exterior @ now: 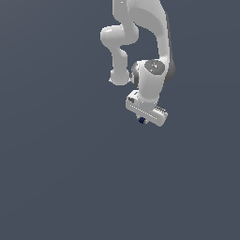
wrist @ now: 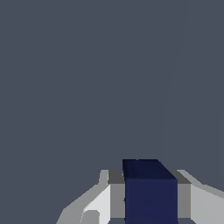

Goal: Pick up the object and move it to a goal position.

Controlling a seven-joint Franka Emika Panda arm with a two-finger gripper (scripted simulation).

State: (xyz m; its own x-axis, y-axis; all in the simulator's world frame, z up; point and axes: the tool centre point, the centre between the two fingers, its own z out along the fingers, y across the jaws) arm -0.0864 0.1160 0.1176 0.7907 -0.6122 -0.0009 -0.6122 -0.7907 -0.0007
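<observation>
Closest to the wrist camera: navy-blue cube point(wrist: 151, 192), filling the gap between the two fingers point(wrist: 116, 199) of the hand point(wrist: 151, 203), grey pads flush against both side faces of the cube, no visible slack. Hand is closed down narrow on the cube, holding it; the top face and one front face show, plain and unmarked. Cube sits square between the pads, not visibly rotated or canted. In the exterior view the hand point(exterior: 143, 120) points downward and only a small dark speck of the cube point(exterior: 141, 120) shows under the white hand body, so grip depth cannot be read from there. White arm point(exterior: 152, 75) is folded above the hand, wrist tilted slightly toward the exterior view's right. Outward from that, only a uniform grey-blue surface point(exterior: 56, 178); no shadow or contact line is clear enough to tell whether the cube is touching the surface or lifted off it. No goal marker is visible in either view, so the target location cannot be placed from these pictures. Judgement: grasp looks done, and the step in hand is the carry to the goal. To do it well: hold the closing force constant, keep the wrist orientation fixed so the cube does not pivot between the pads, lift clear of the surface before translating, move smoothly without jerks, and stop cleanly at the goal without opening the fingers. Main risk, as I read it: such a small cube slipping out under a quick acceleration.
</observation>
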